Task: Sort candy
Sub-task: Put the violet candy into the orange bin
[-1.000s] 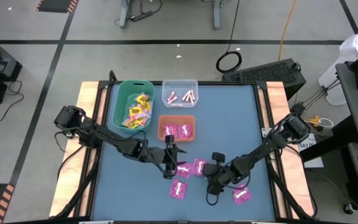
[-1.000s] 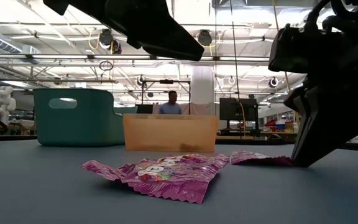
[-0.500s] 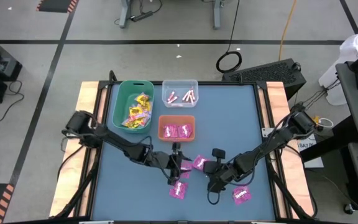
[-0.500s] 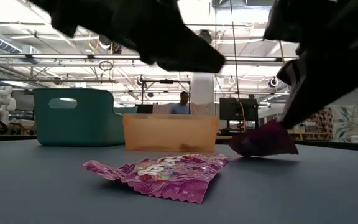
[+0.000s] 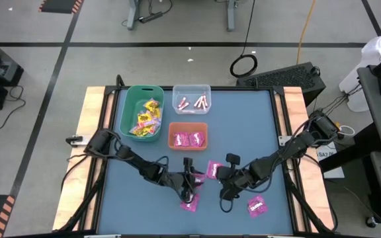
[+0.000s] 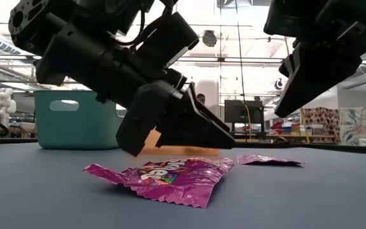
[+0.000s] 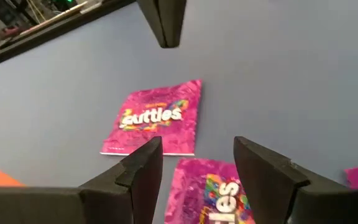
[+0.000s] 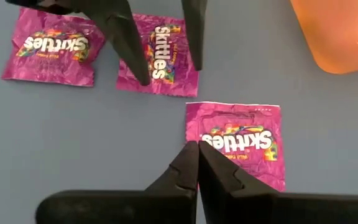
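Note:
Four magenta Skittles packets lie flat on the blue table: one (image 5: pixel 213 170) just below my right gripper (image 5: pixel 220 176), one (image 7: pixel 213 193) between my left gripper's fingers, one (image 5: pixel 189 203) nearer the near edge and one (image 5: pixel 256 206) to the right. My left gripper (image 7: pixel 197 165) is open and low over the table, a finger on either side of its packet (image 8: pixel 157 53); whether the tips touch it does not show. My right gripper (image 8: pixel 197 149) is shut. It hangs clear above the edge of its packet (image 8: pixel 235 140), which lies flat in the low view (image 6: pixel 269 160).
At the far side stand a green bin (image 5: pixel 127 109) with yellow sweets, a clear bin (image 5: pixel 191 89) with pale pink sticks, and an orange bin (image 5: pixel 188 125) with magenta packets. The two grippers are close together mid-table. Bare blue table lies left and right of them.
My left gripper has moved toward the near edge and come down over a packet. My right gripper had one end of a packet tipped up off the table half a second ago. That packet now lies flat, a little farther toward the far edge, and the right gripper has risen above it.

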